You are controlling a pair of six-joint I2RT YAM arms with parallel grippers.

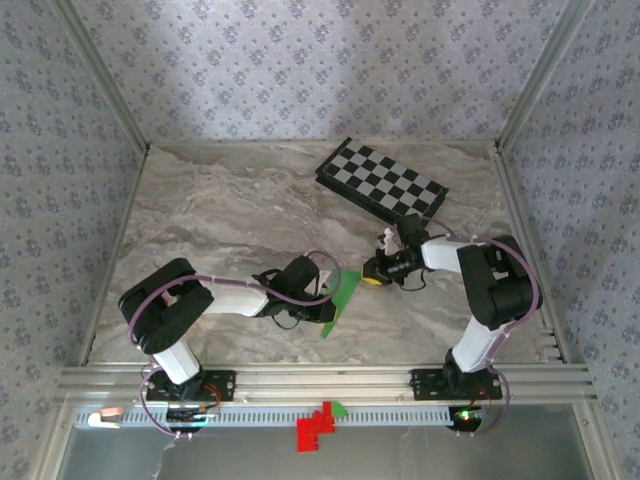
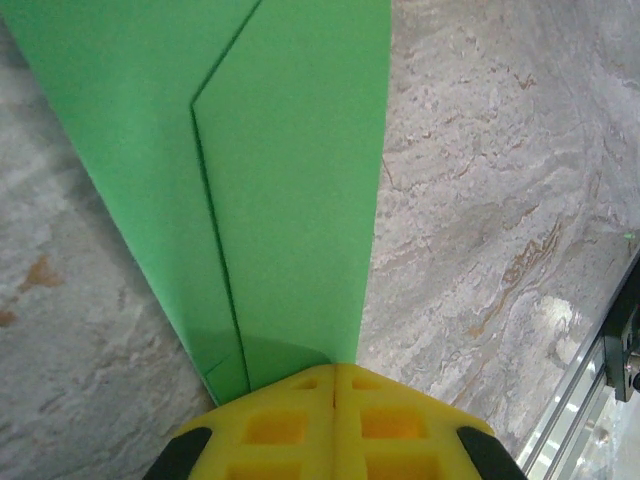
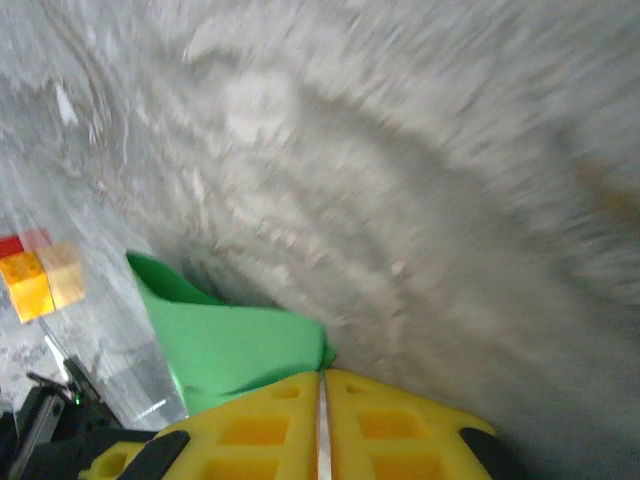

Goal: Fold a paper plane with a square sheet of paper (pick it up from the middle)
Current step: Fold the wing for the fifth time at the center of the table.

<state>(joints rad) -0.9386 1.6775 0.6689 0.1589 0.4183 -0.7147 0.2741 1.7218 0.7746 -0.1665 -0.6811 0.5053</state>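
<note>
— Where the rail runs along the near edge, what sits there?
— A red block (image 1: pixel 316 430), at six o'clock from the folded green paper (image 1: pixel 345 290).
— And the paper?
— Over the marble table (image 1: pixel 230 200), midway between the arms. The left pincer (image 2: pixel 335 372) is clamped on its end from nine o'clock. The right pincer (image 3: pixel 322 378), at two o'clock, is slightly open at a corner, though that view is blurred.
— Farther off?
— A checkerboard (image 1: pixel 382 180) at twelve o'clock, near the back wall.

Marble-patterned worktop (image 1: pixel 220 220) lying under soft even light, pale sheen glowing along far edge. Grey floral-papered walls (image 1: pixel 300 60) enclosing three sides, meeting at aluminium corner posts (image 1: pixel 108 85). Slotted aluminium rail (image 1: pixel 320 380) running along near edge.
</note>
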